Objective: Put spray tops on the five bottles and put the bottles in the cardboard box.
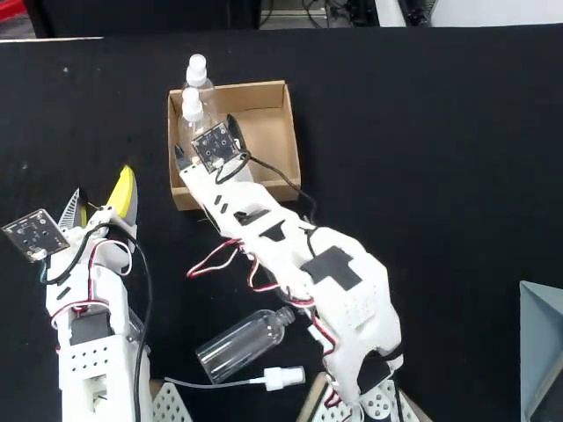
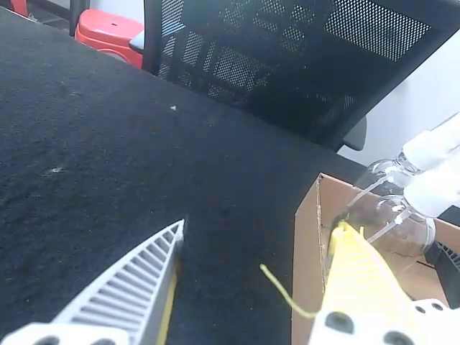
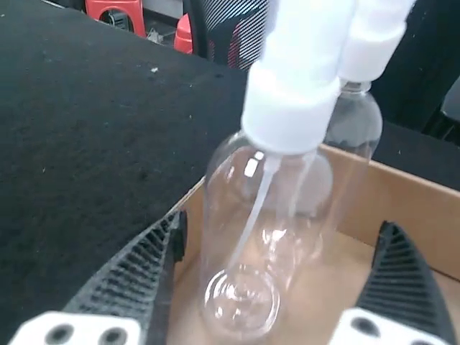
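Because the right gripper (image 3: 280,233) stands with jaws spread either side of the capped spray bottle (image 3: 277,187), upright in a corner of the cardboard box (image 1: 268,132), a skewed withdrawal could clip it and tip it against the second capped bottle (image 3: 353,126) behind.

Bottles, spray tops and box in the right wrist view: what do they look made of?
Bottle: most likely clear, glossy plastic; it is see-through with bright highlights, and the dip tube shows inside. Spray top: opaque white plastic, smooth with a dull sheen. Cardboard box: brown, matte paperboard; flat wall, no shine.
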Motion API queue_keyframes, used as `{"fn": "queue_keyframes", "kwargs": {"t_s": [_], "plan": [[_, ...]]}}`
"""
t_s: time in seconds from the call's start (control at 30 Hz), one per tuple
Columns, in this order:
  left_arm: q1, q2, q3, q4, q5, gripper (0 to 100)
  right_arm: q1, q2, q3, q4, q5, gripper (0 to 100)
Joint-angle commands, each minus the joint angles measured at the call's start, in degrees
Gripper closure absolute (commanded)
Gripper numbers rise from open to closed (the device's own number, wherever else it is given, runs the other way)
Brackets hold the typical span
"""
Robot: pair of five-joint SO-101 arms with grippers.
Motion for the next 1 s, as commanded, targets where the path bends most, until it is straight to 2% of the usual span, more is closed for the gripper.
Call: {"fn": "queue_keyframes", "kwargs": {"t_s": [0.0, 0.37, 0.6, 0.97], "plan": [[0.2, -0.8, 0.7, 0.4, -0.4, 70, -1.2, -7.4, 1.3, 0.4, 0.4, 65.8], [0.2, -0.8, 0.7, 0.4, -0.4, 70, -1.0, -16.1, 8.8, 1.8, 0.5, 65.8], [0.2, -0.8, 0.7, 0.4, -0.4, 70, -0.9, -24.7, 10.1, 20.2, 0.9, 65.5], [0.1, -0.8, 0.7, 0.4, -0.4, 70, 1.7, -35.5, 10.0, 38.9, 0.9, 65.8]]}}
